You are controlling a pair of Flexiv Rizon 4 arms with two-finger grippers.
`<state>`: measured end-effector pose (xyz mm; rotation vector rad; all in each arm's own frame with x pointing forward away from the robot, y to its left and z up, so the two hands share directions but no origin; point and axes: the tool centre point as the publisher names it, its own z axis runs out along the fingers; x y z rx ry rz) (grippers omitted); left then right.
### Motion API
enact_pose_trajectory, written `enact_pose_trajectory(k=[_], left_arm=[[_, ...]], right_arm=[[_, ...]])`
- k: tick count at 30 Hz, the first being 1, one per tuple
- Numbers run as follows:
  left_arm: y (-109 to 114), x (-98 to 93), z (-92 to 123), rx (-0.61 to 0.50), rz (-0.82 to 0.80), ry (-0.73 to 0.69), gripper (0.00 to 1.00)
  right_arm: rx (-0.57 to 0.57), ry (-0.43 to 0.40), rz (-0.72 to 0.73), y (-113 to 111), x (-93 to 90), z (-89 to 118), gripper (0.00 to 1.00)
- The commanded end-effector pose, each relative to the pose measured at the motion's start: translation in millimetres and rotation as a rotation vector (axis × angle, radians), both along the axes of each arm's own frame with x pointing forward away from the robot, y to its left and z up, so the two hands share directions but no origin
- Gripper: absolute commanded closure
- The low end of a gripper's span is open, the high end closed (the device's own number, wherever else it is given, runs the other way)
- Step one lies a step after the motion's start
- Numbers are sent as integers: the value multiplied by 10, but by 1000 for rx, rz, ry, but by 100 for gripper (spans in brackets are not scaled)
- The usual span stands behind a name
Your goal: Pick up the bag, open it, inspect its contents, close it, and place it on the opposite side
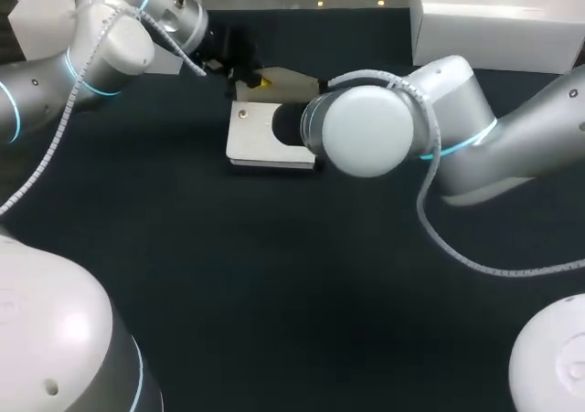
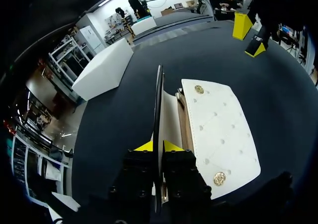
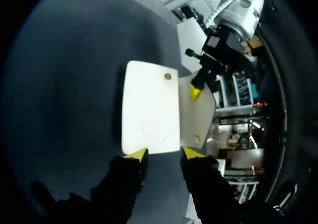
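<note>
A white quilted bag (image 1: pixel 260 138) with gold studs lies flat on the dark table near the back middle. Its flap (image 2: pixel 159 110) stands up, seen edge-on, and my left gripper (image 2: pixel 159 147) is shut on it. In the head view the left gripper (image 1: pixel 249 79) is at the bag's far edge. My right arm's wrist covers the bag's right part there. In the right wrist view the bag (image 3: pixel 149 110) lies just ahead of my right gripper (image 3: pixel 164 154), whose fingers stand apart at its near edge, gripping nothing. Beyond it the left gripper (image 3: pixel 195 92) holds the flap (image 3: pixel 198 122) up.
A large white box (image 1: pixel 498 24) stands at the table's back right. Another white box (image 2: pixel 104 67) stands beside the bag on the far side. My right gripper (image 2: pixel 250 37) shows beyond the bag in the left wrist view. Dark table (image 1: pixel 274 293) spreads in front.
</note>
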<state>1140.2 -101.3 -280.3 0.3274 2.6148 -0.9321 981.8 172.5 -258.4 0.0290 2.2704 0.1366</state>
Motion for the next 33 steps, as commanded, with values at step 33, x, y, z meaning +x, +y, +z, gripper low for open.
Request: enact_pose_trajectory(k=[33], left_arm=[[90,-275,345,8,58,-18,100]], right_arm=[[-17,131,8,254,500,161,100]])
